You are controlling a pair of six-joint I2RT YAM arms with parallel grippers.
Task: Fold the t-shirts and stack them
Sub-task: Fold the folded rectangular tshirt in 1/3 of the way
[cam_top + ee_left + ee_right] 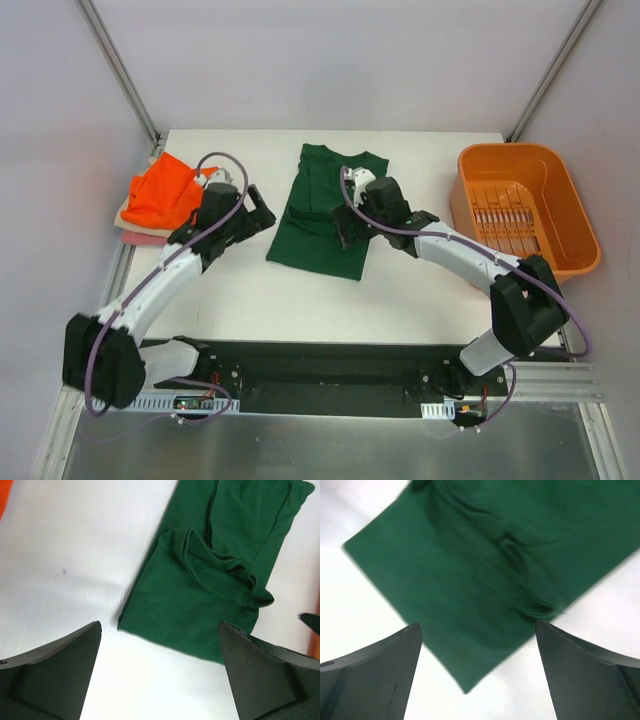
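The dark green t-shirt (pixel 322 215) lies partly folded in a long strip on the white table, wrinkled in the middle. It also shows in the left wrist view (pixel 200 595) and the right wrist view (pixel 485 575). My left gripper (pixel 258 215) is open and empty, just left of the shirt, above bare table (pixel 160 630). My right gripper (pixel 345 228) is open and empty, over the shirt's right side near its lower corner (pixel 477 630). A bright orange t-shirt (pixel 165 192) sits folded on pale cream and pink ones (pixel 138 232) at the far left.
An orange plastic basket (pixel 525 205) stands at the right edge of the table. The table (pixel 300 300) is bounded by grey walls with metal corner posts. The arm bases sit on a black rail at the near edge.
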